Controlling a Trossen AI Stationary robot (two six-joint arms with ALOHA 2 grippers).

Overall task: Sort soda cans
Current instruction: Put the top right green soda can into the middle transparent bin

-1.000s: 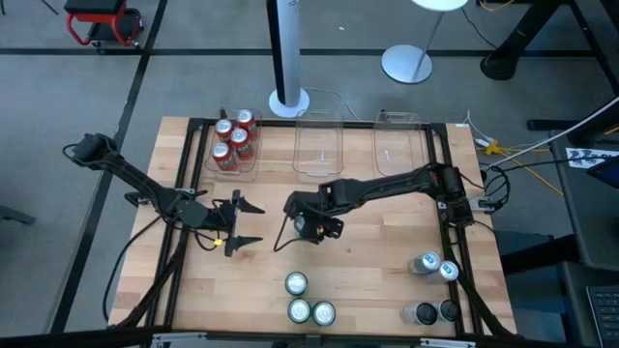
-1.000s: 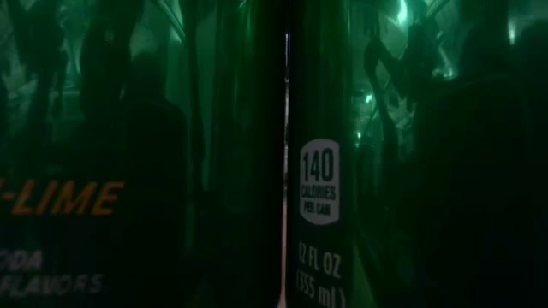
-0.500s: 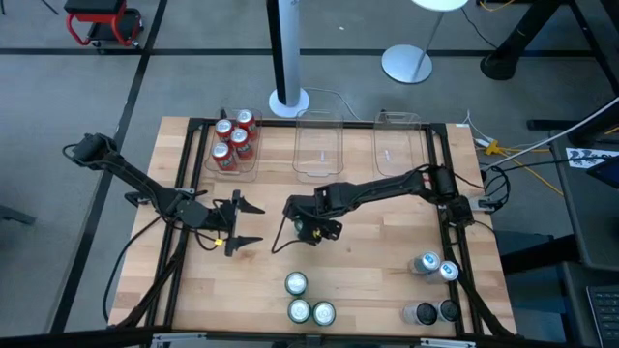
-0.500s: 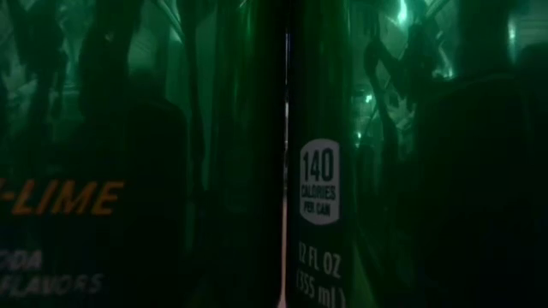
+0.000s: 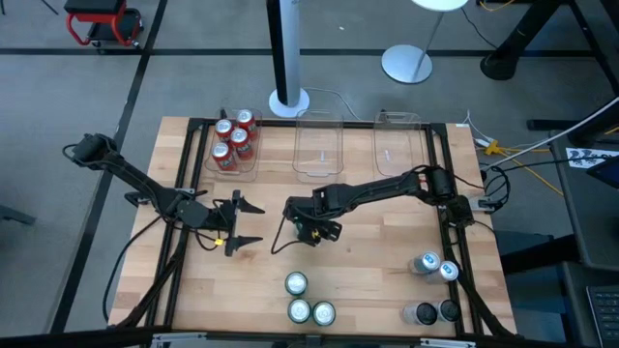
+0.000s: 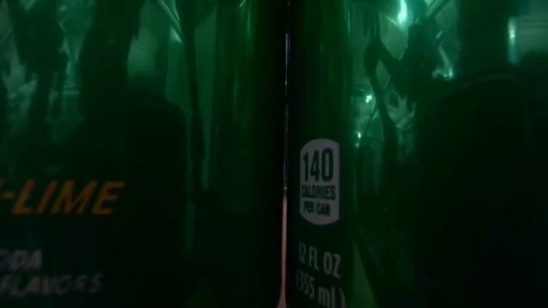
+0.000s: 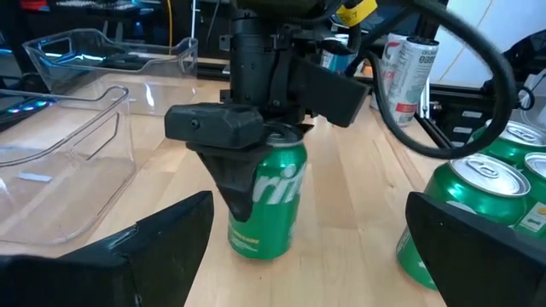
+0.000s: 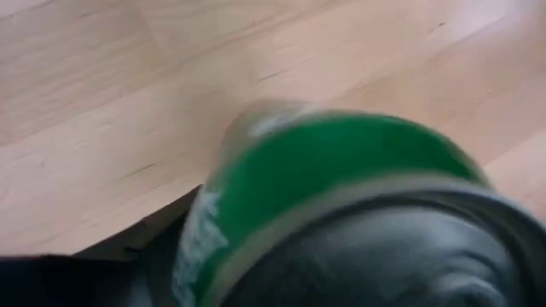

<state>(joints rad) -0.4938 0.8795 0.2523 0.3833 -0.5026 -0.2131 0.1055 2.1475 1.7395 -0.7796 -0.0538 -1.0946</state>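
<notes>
A green soda can [image 7: 271, 200] stands upright on its base on the wooden table [image 5: 377, 251], near the middle. My right gripper [image 5: 311, 228] comes down over it from above and is starting to close on it; in the right wrist view the can [image 8: 324, 179] fills the picture. My left gripper [image 5: 242, 223] waits open at the table's left, level, facing the can, with nothing between its fingers. Three more green cans [image 5: 308, 302] stand at the near edge. Several red cans [image 5: 234, 138] stand in the far left bin. My right gripper has the green can's upper half between its two fingers. One finger [image 7: 239, 183] lies down the can's side wall [image 7: 281, 183] that faces my left arm; the other is hidden behind the can. The fingers point steeply down. The can stands upright on the table.
Two clear plastic bins [image 5: 319, 145] [image 5: 398, 145] stand at the far edge with nothing in them. Silver-blue cans [image 5: 435, 266] and dark cans [image 5: 433, 311] stand near the right front corner. The low view is blocked by green cans [image 6: 317, 171] right before it.
My right gripper has sunk down over the green can, so its body now covers the can's top in the high view. The can has stayed where it was.
</notes>
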